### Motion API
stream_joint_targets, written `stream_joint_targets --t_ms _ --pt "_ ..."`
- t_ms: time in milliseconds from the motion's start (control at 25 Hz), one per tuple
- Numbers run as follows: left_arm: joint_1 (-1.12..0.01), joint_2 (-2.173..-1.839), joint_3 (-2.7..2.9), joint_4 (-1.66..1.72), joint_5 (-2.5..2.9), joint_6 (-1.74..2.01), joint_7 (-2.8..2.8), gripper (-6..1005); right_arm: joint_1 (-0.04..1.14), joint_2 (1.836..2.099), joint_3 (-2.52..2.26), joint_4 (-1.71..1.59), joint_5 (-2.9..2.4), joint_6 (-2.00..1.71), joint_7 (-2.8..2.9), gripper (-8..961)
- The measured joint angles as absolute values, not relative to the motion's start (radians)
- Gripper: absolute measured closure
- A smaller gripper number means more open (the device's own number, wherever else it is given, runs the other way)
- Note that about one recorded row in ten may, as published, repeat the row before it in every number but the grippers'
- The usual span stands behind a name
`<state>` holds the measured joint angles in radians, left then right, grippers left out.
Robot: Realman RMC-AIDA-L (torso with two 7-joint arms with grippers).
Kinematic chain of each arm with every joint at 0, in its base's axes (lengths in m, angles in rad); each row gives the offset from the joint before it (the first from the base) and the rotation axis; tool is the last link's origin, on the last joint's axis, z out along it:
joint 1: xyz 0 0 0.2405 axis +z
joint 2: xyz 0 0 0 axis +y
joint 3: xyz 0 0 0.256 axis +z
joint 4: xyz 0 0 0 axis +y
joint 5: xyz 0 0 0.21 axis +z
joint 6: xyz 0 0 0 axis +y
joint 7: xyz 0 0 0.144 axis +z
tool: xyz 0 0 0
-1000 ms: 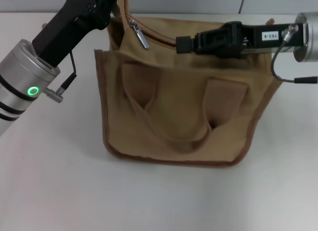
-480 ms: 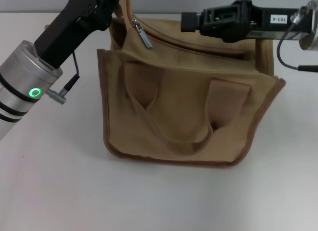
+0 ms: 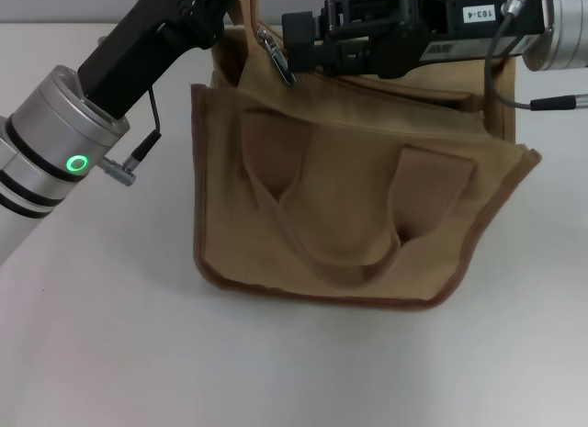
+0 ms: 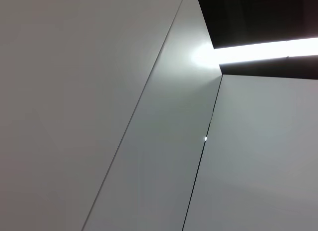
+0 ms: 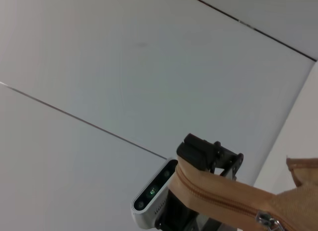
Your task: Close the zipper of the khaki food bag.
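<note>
Zipper (image 3: 367,83) judged not yet closed: the pull (image 3: 276,55) is seen hanging at the bag's (image 3: 349,197) far-left top corner, the full run to the right still to be drawn. The bag sits mid-table, near the far edge (image 3: 55,28). The zip line runs left to right along the top panel. The corner beside the pull appears gripped by the left gripper (image 3: 216,9). The right gripper (image 3: 299,30) is poised just beside the pull; its grasp cannot be told.

White table (image 3: 110,353) — a plain, matte surface filling the head view. Resting directly on it: the khaki food bag (image 3: 349,216), a tan canvas tote with brown piped edges, one looped strap handle (image 3: 354,252) draped down its front panel.
</note>
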<state>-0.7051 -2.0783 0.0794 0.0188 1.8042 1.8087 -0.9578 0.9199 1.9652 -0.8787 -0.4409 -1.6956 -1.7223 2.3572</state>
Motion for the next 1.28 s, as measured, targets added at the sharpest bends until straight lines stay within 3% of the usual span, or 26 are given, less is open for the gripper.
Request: stream_joint_targets --t_ms 200,1280 --pt "-0.712 -2.078 0.077 0.012 1.804 1.812 -0.958 977 0.921 1.963 -0.883 -0.44 -1.696 -1.703 2.402 446" --pt "-0.716 -2.078 0.076 -0.002 1.803 1.832 -0.96 977 0.907 1.967 -0.883 -0.449 -1.697 -1.679 2.411 445"
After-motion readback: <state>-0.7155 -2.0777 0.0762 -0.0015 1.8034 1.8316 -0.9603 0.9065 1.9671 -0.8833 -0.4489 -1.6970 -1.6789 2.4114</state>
